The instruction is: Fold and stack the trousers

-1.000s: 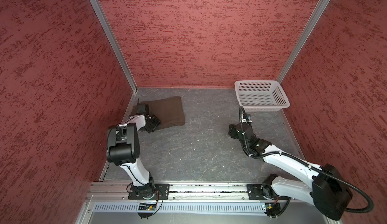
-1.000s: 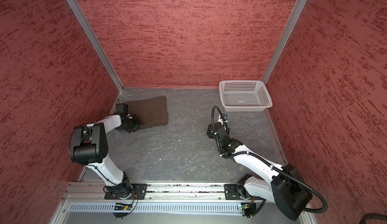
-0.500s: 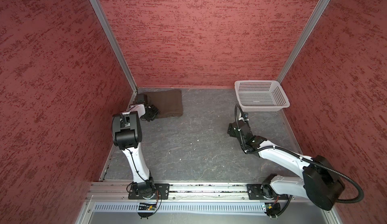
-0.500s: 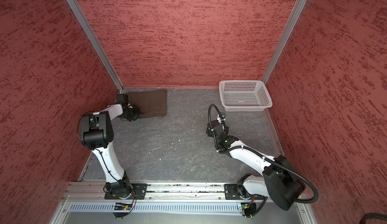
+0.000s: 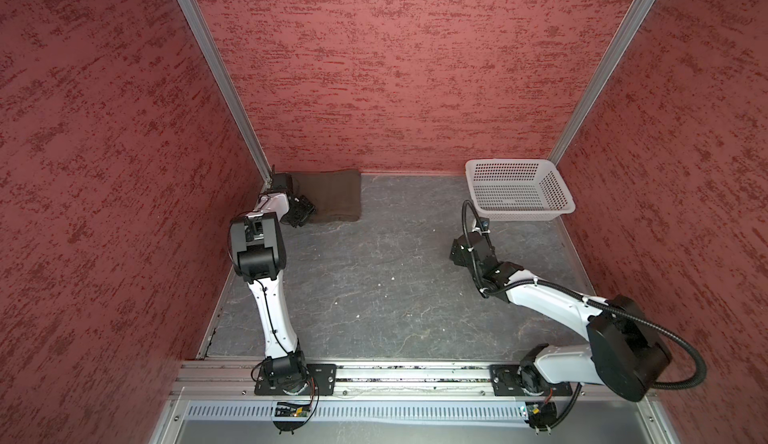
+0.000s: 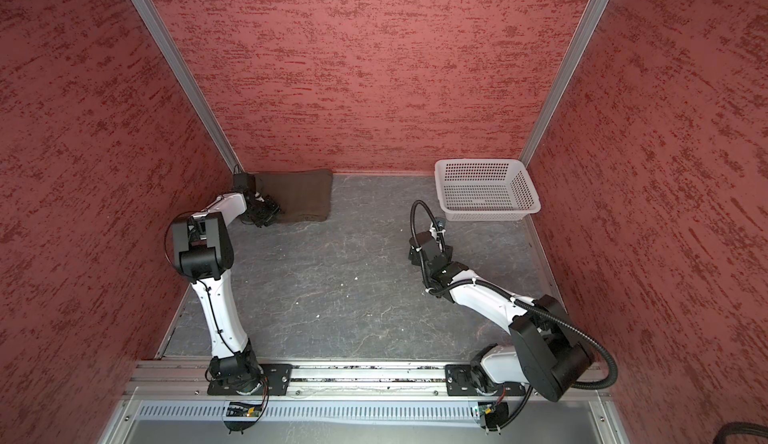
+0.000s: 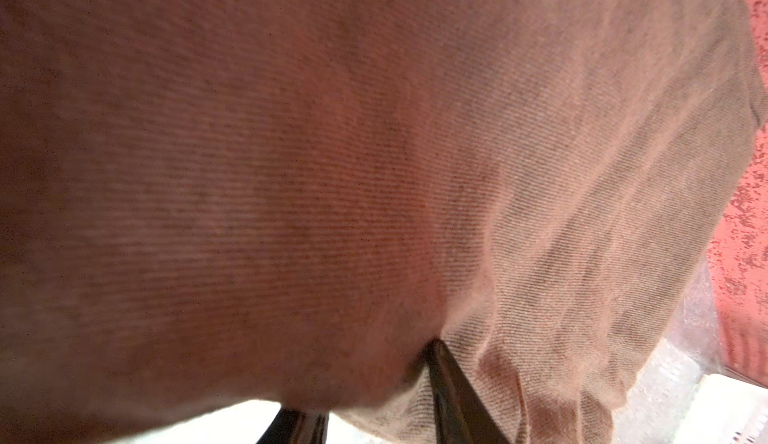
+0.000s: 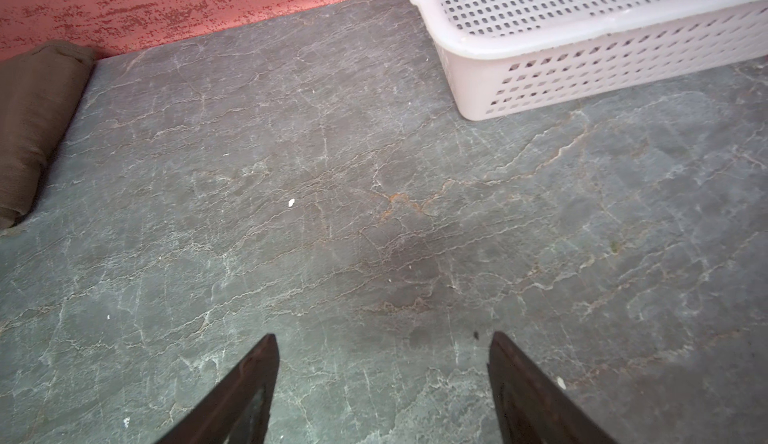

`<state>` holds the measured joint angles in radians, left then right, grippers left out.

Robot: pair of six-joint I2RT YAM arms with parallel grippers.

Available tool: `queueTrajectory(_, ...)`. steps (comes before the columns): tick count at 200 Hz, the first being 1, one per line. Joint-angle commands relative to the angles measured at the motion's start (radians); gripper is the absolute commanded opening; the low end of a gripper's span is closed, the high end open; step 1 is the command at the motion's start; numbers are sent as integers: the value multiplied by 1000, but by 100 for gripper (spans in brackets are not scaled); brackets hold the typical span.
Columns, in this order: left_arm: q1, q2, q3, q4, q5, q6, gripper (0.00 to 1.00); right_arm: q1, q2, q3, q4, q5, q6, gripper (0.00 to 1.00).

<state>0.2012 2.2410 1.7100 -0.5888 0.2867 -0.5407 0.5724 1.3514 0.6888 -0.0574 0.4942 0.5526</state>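
The dark brown trousers (image 5: 334, 197) lie folded into a thick rectangle in the back left corner, against the back wall; both top views show them (image 6: 305, 195). My left gripper (image 5: 305, 210) is at their near left edge, shut on the cloth. In the left wrist view the trousers (image 7: 374, 163) fill the frame and bulge between the two dark fingers (image 7: 451, 384) of the left gripper (image 7: 365, 379). My right gripper (image 5: 455, 251) hovers low over bare floor in front of the basket, open and holding nothing (image 8: 382, 338). The fold's edge shows in the right wrist view (image 8: 33, 122).
A white perforated basket (image 5: 519, 210) stands in the back right corner with nothing in it (image 8: 582, 76). Red textured walls close in the grey stone floor (image 5: 374, 288) on three sides. A metal rail (image 5: 395, 373) runs along the front.
The left arm has moved the folded trousers almost straight back, from a spot off the wall into the corner. The right arm has drawn slightly back; its jaws stay wide.
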Motion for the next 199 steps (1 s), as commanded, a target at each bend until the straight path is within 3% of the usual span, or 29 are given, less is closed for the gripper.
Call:
queueTrajectory(1, 15, 63, 20, -30, -37, 39, 41, -13, -9, 23, -4, 16, -3, 79)
queueTrajectory(53, 7, -25, -24, -9, -30, 46, 42, -26, -29, 27, -23, 24, -27, 79)
queueTrajectory(88, -4, -230, -116, 2, -154, 61, 48, -34, -60, 81, -91, 111, -114, 83)
queueTrajectory(95, -6, -290, -139, 7, -179, 61, 64, -34, -72, 93, -102, 128, -132, 84)
queueTrajectory(97, -6, -302, -145, 10, -187, 61, 72, -35, -77, 94, -104, 132, -138, 85)
queueTrajectory(100, -8, -330, -158, 15, -199, 60, 95, -35, -83, 99, -111, 141, -141, 87)
queueTrajectory(103, -9, -358, -168, 17, -209, 57, 100, -36, -89, 103, -116, 150, -149, 90)
queueTrajectory(112, -14, -437, -204, 29, -239, 45, 99, -37, -111, 117, -138, 173, -165, 99)
queueTrajectory(135, -37, -659, -322, 95, -303, 15, 99, -46, -184, 134, -159, 224, -212, 99)
queueTrajectory(165, -113, -941, -494, 194, -430, 27, 99, -76, -351, 104, -139, 202, -277, 99)
queueTrajectory(199, -143, -1186, -641, 246, -462, 34, 99, -117, -535, 57, -123, 198, -339, 99)
